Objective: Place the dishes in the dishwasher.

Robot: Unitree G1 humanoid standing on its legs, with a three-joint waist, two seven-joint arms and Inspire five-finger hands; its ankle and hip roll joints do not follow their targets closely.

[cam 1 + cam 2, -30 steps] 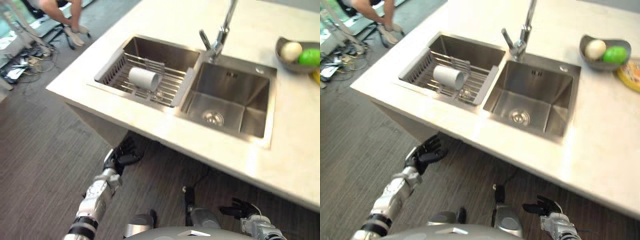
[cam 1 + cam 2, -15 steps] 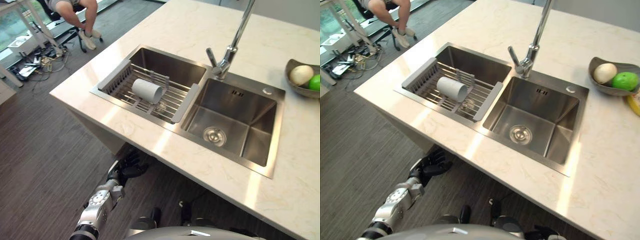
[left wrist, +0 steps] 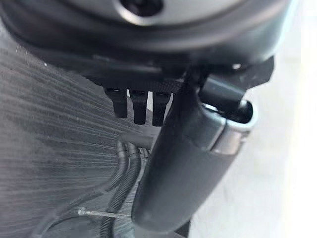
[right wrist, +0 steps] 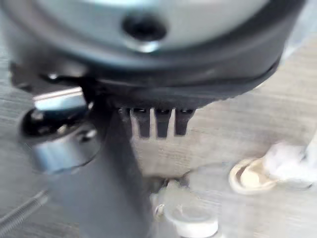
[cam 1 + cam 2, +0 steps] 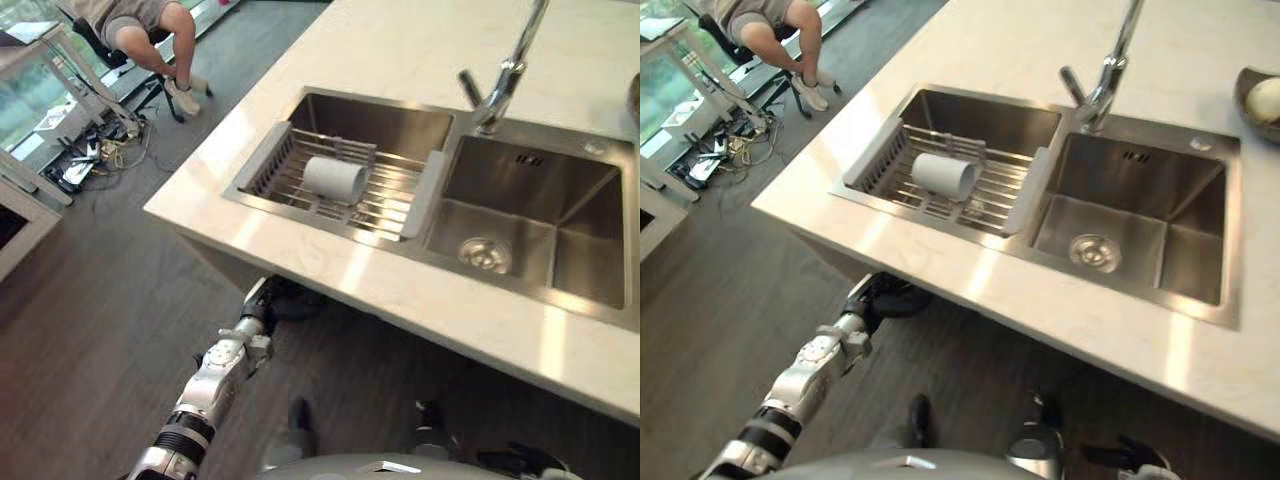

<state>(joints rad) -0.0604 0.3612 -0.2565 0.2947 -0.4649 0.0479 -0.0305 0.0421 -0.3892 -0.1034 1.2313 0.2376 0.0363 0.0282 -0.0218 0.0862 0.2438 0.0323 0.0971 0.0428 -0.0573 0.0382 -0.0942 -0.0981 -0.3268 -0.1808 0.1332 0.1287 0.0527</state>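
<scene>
A white cup [image 5: 335, 180] lies on its side in a wire drying rack [image 5: 277, 160] that sits in the sink's left basin [image 5: 375, 115]. My left hand [image 5: 262, 302] hangs low beside the counter's front edge, below and nearer than the rack, well apart from the cup. In the left wrist view the left hand [image 3: 148, 54] holds nothing and its fingers [image 3: 140, 106] are relaxed. My right hand [image 5: 1127, 456] hangs near the floor at the lower right. The right wrist view shows the right hand [image 4: 148, 59] with relaxed, bare fingers [image 4: 161, 123].
The pale stone counter [image 5: 330, 275] juts out over dark wood floor. A tall tap [image 5: 497, 85] stands between the basins; the right basin has a drain [image 5: 485, 253]. A fruit bowl [image 5: 1260, 100] sits far right. A seated person [image 5: 150, 25] and floor cables [image 5: 85, 160] are far left.
The whole view has shifted, so the camera moved. My left hand has come in closer under the counter's edge. The cup lies as before in the rack.
</scene>
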